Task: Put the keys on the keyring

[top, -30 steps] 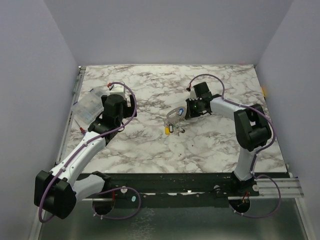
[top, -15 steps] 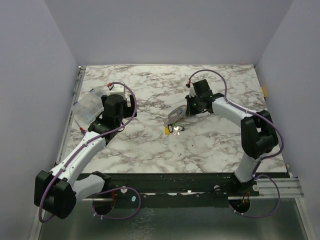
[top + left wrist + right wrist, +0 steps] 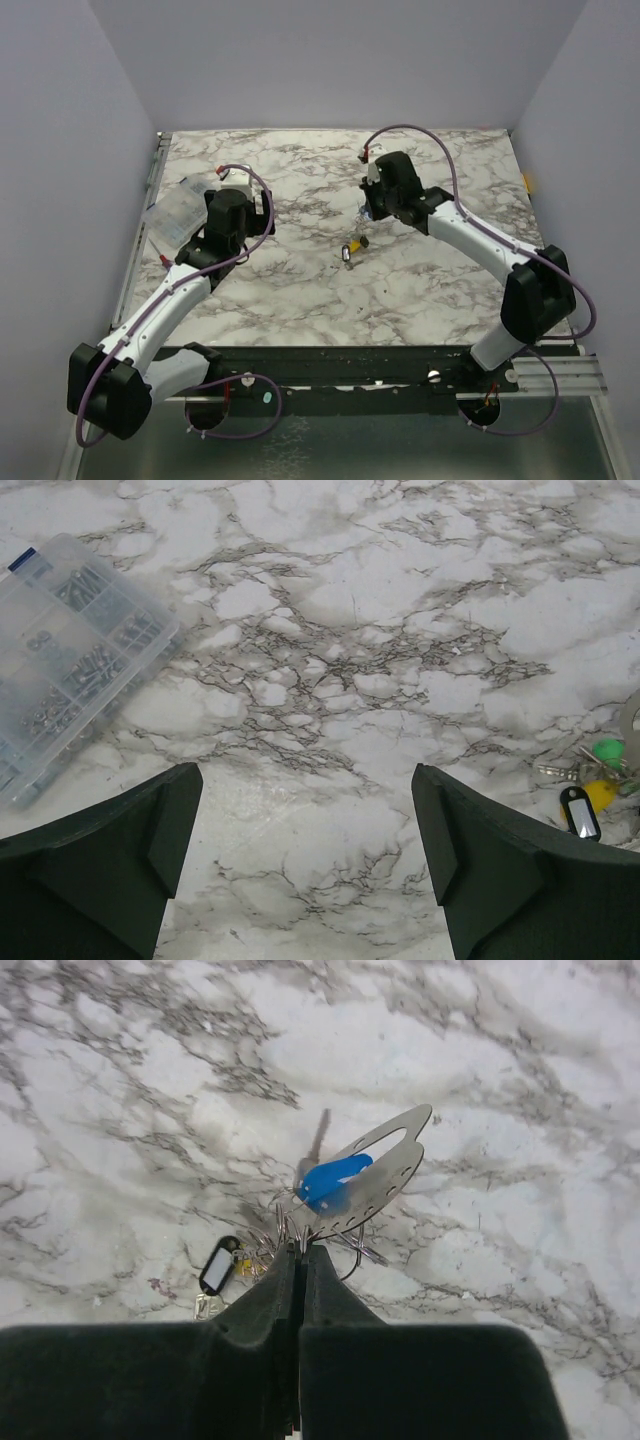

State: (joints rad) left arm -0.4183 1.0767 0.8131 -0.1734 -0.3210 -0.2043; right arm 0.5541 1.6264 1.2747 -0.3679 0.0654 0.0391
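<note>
Keys (image 3: 335, 1180) are dangling at the frame's centre, likely light, stiff and slippery; the right gripper (image 3: 300, 1250) is pinching shut on their thin keyring (image 3: 281, 1230), probably the best hold. The left gripper (image 3: 305, 860) is gaping wide.

Right gripper (image 3: 298, 1253) pinched together on the keyring (image 3: 351, 1259) wire. Keys (image 3: 333, 1181), one blue and blurred, bunch just beyond, with a black tag (image 3: 217, 1266) to the left.

surface: marble table (image 3: 300, 290) | lying on it: clear compartment box (image 3: 178, 213), far-left
</note>
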